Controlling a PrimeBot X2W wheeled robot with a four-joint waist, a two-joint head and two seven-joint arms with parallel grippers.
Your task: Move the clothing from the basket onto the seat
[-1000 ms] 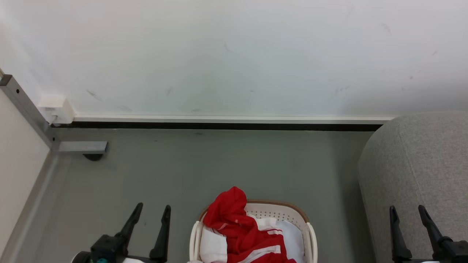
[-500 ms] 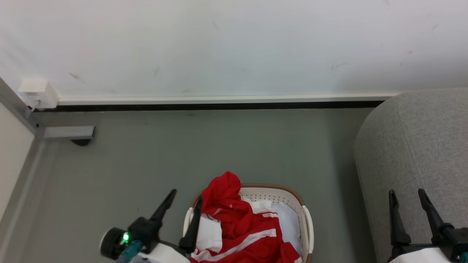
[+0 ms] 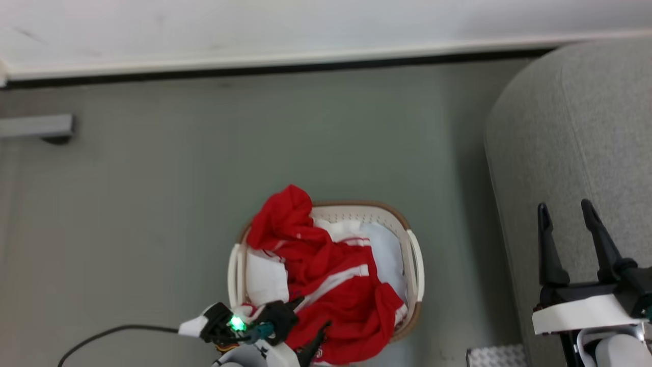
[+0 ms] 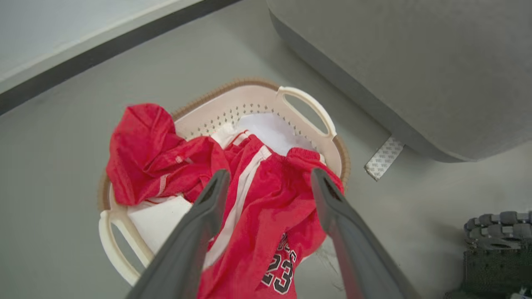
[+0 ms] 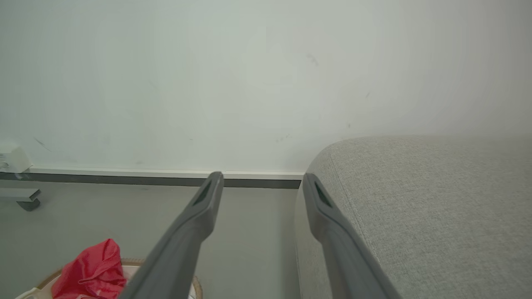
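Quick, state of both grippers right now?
Left gripper: open, empty, aimed at the jersey in the basket.
Right gripper: open, empty, by the sofa.

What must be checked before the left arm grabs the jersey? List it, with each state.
1. Left jaws open: ok.
2. Left jaws lined up over the jersey: ok.
3. Jersey free of the basket: cannot tell; one end drapes over the rim.
4. White cloth out of the grab: cannot tell; it lies partly under the jersey.
5. Right jaws open and away from the basket: ok.
6. Sofa beside the basket: ok.
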